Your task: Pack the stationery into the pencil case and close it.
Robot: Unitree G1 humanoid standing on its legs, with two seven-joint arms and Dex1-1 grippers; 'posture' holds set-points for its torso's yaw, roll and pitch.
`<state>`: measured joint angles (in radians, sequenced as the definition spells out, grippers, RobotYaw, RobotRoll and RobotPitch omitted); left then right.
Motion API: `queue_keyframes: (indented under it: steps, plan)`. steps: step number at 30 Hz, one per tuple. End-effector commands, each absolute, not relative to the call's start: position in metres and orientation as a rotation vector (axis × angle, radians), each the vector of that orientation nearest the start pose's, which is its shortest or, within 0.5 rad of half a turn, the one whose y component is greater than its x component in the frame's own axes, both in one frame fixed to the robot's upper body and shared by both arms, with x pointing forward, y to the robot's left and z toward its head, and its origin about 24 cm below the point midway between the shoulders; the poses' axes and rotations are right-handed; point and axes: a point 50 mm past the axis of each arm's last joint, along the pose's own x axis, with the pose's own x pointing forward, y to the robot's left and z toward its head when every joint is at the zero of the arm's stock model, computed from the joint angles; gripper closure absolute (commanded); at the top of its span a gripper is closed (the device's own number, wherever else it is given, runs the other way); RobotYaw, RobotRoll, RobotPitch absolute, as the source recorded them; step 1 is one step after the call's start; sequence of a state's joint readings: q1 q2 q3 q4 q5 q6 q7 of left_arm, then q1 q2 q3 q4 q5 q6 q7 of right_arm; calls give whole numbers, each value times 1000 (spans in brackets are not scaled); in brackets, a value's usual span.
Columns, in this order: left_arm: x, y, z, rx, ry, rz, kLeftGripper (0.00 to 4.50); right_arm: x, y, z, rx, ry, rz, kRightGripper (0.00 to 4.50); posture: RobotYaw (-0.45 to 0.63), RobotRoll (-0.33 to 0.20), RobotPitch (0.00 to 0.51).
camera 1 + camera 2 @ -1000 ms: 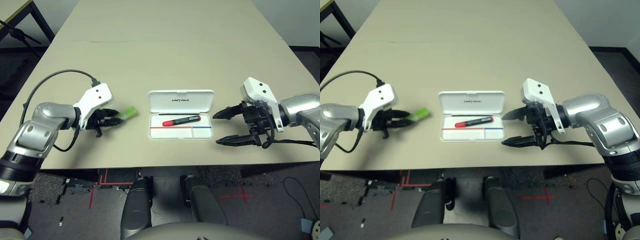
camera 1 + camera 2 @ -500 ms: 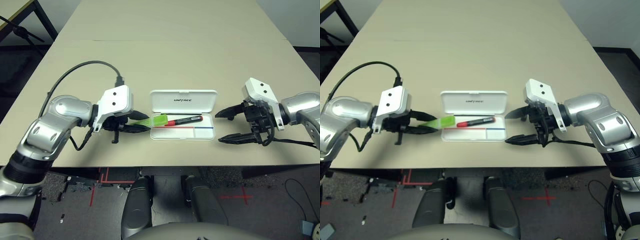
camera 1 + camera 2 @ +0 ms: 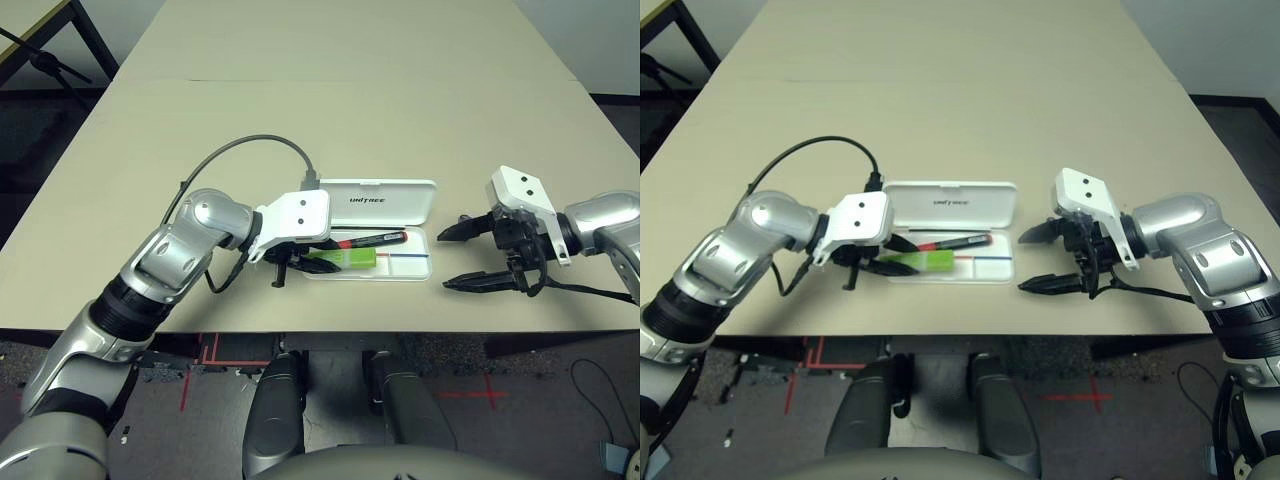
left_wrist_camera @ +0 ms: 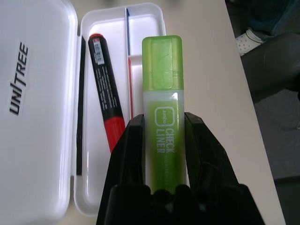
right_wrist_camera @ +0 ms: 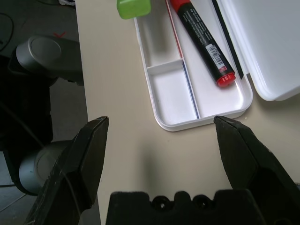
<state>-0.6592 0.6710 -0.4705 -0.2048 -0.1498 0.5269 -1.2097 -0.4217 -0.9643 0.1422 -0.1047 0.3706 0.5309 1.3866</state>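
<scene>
Left claw (image 4: 161,140) grasps the highlighter (image 4: 162,101) over the case (image 3: 420,268) tray, its long axis parallel to the marker (image 3: 375,240) at 12 o'clock; right claw (image 3: 462,258) released.

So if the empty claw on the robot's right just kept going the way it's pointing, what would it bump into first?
Probably the open pencil case: the right gripper, fingers spread wide, aims at its near end, with bare table between. Depth is unclear; angled downward, it may touch the table just before the case.
</scene>
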Motion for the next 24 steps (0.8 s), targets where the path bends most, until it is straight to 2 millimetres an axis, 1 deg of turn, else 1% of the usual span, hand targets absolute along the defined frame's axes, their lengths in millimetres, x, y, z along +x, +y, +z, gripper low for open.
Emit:
queue_keyframes:
  steps: [1, 8, 15, 20, 24]
  plan:
    - [280, 101, 150, 776, 336, -1492, 3430, 260, -222, 163, -483, 512, 1328, 0, -36, 0, 183]
    - [285, 90, 145, 790, 347, -1476, 3430, 258, -222, 163, -489, 515, 1317, 0, -46, 0, 186]
    - [288, 88, 144, 796, 355, -1461, 3430, 259, -221, 163, -495, 514, 1312, 0, -45, 0, 187]
    - [284, 90, 144, 788, 367, -1470, 3430, 260, -220, 160, -496, 513, 1314, 0, -33, 0, 193]
    - [282, 94, 149, 778, 369, -1474, 1982, 261, -220, 160, -496, 513, 1317, 0, -27, 0, 194]
